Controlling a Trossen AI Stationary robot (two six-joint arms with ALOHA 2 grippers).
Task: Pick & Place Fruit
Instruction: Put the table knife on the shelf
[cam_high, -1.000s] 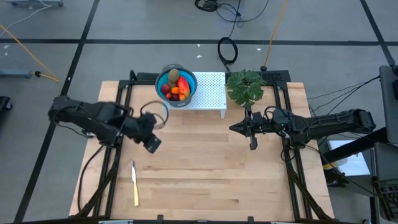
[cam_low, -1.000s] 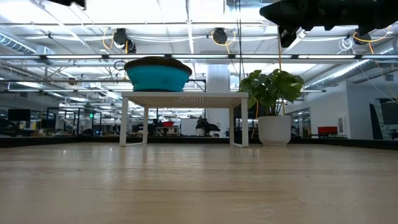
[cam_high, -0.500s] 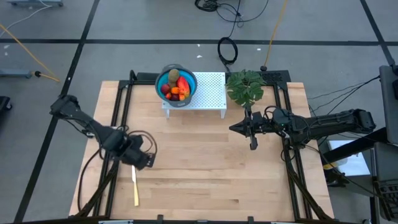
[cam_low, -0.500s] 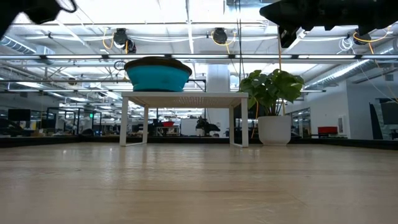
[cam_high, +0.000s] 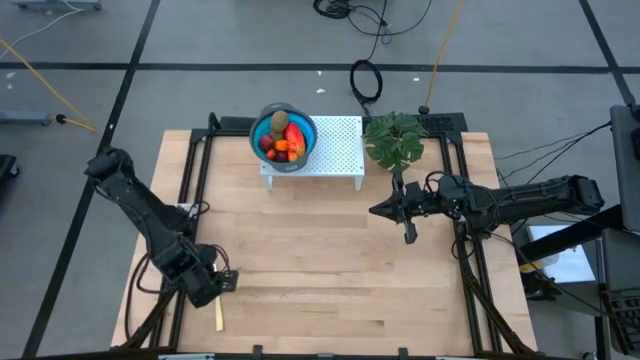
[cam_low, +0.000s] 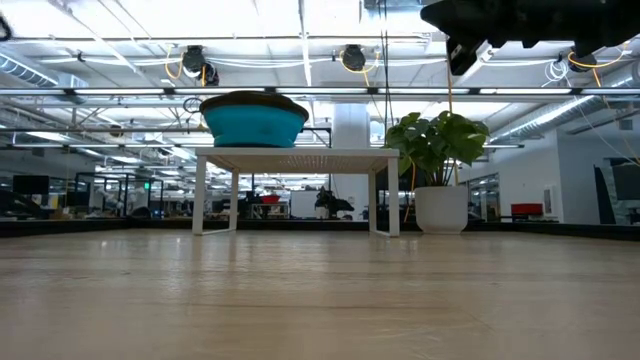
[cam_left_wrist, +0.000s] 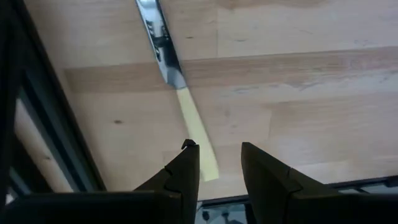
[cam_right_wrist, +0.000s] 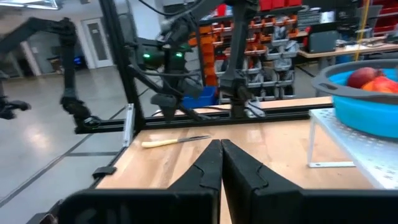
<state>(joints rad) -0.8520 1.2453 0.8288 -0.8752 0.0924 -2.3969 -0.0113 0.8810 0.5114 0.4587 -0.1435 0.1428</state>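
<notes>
High view: bench (cam_high: 330, 270) carries a white stand (cam_high: 335, 150) at the far edge; on it, a blue bowl (cam_high: 262, 128) holds the fruit (cam_high: 283, 140). Left tool (cam_high: 222, 283), fingers parted, hovers over the knife (cam_high: 218, 315) near-left. Right tool (cam_high: 377, 210) waits closed, right of centre.

light wooden table (cam_high: 330, 260). directly on it: white perforated stand (cam_high: 330, 150) at far edge, potted plant (cam_high: 393, 138) just beside it, cream-handled knife (cam_high: 218, 312) near front-left corner.

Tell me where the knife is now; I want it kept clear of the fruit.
In the high view the knife lies near the table's front left corner, just under the left gripper, far from the fruit in the blue bowl at the back.
</notes>
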